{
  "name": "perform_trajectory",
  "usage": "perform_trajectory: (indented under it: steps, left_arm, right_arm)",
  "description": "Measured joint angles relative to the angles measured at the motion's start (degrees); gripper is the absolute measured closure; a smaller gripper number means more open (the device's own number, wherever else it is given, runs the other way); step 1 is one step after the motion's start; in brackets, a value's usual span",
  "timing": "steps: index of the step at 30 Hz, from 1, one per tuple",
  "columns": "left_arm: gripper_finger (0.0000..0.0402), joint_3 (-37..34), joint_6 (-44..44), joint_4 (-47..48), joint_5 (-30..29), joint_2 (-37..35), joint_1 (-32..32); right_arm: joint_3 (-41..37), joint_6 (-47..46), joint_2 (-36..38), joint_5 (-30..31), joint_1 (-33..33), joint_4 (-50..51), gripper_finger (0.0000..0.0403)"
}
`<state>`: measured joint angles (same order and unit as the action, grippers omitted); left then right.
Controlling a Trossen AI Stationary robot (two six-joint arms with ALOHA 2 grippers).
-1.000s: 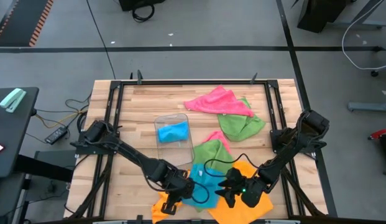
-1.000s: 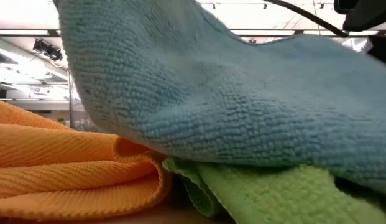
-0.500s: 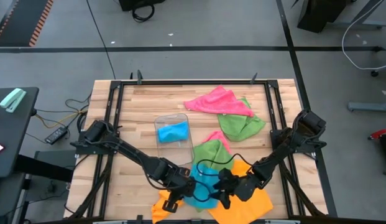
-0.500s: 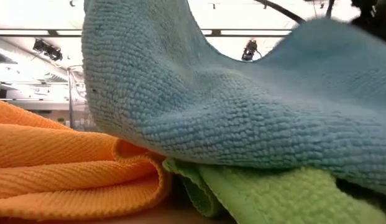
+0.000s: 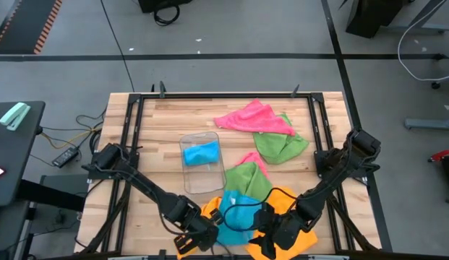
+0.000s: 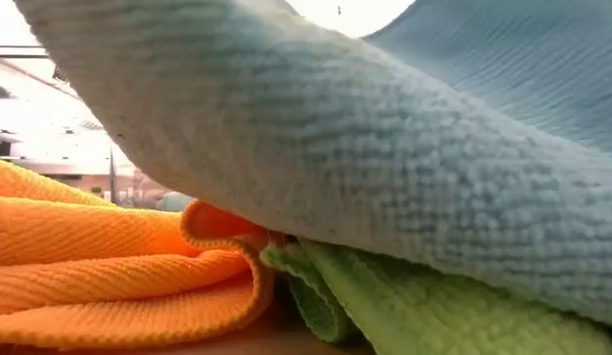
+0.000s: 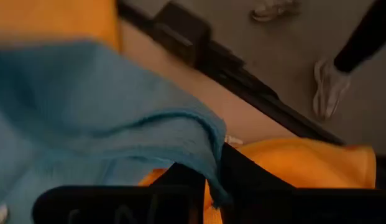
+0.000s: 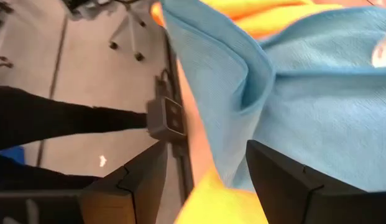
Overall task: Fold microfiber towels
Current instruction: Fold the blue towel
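Both grippers have dropped toward the frame's bottom edge; left gripper (image 5: 197,236) pinches the blue towel (image 5: 235,215); right gripper (image 5: 271,237), fingers spread, flanks its other edge.

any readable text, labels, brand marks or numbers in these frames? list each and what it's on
None: no words, brand marks or numbers readable in any view.
The sky blue towel, orange towel and green towel are plain.
The clear plastic tray shows no label.
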<state>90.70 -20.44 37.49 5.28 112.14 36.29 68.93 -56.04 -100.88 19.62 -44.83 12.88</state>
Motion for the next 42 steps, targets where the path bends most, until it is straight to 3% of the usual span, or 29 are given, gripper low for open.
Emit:
perform_trajectory:
  steps: [9, 13, 22, 42]
  left_arm:
    - [0.0359, 0.00, -19.57, -4.01, -0.42, 1.12, 3.31]
    - [0.0348, -0.02, -23.31, -3.71, -0.58, 2.87, 4.33]
    - [0.0349, -0.07, -18.81, -3.41, -0.98, 5.05, 4.44]
    - [0.0365, -0.07, -4.46, -3.43, -0.96, 5.04, 7.75]
  right_arm:
    - [-0.83, -3.85, 0.00, 0.00, 0.06, 0.45, 0.0176]
    - [-0.30, -7.24, 0.00, 0.82, 0.04, -0.02, 0.0180]
    - [-0.15, -1.42, 0.00, 8.91, 0.93, -0.34, 0.0196]
    - [-0.22, 6.67, -10.63, 8.86, 12.34, -0.82, 0.0214]
